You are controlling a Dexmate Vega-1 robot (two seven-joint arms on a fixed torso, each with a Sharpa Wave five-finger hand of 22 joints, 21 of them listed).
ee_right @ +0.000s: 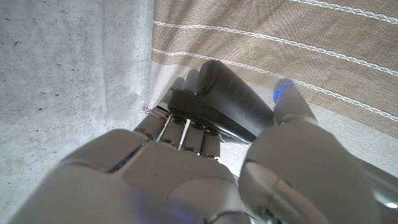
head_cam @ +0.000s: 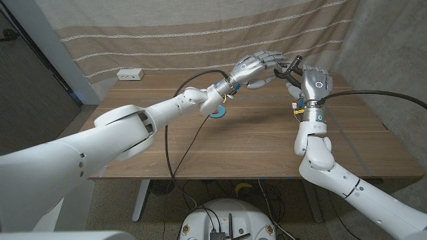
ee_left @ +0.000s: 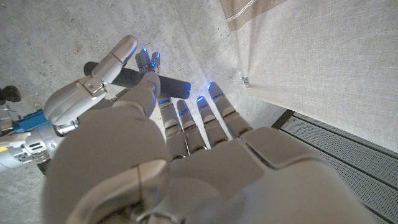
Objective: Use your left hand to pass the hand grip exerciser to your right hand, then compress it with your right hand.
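**Exerciser held between both hands above the tabletop**

Head view: I see my two arms meeting high over the far right part of the wooden tabletop [head_cam: 267,143]. My left hand [head_cam: 257,69] reaches in from the left, fingers stretched toward the right. My right hand [head_cam: 313,83] stands upright, back toward the camera. Between them sits the black exerciser [head_cam: 291,65], raised well above the wood; a handle pokes out at the top of the right hand. A white power strip [head_cam: 131,75] lies at the far left edge, and a small blue disc [head_cam: 217,112] lies on the wood under the left forearm. A striped curtain [head_cam: 200,33] hangs behind.

Left wrist view: my left hand [ee_left: 161,149] shows its palm side, fingers extended and touching a black handle of the exerciser [ee_left: 155,84]. The thumb lies over the handle, so the hand pinches it. My right hand [ee_left: 25,140] shows at the side, beside the same tool.

Right wrist view: my right hand [ee_right: 186,168] has its fingers curled around a black handle of the exerciser [ee_right: 227,102], thumb alongside, gripping it. Concrete wall and curtain lie behind.
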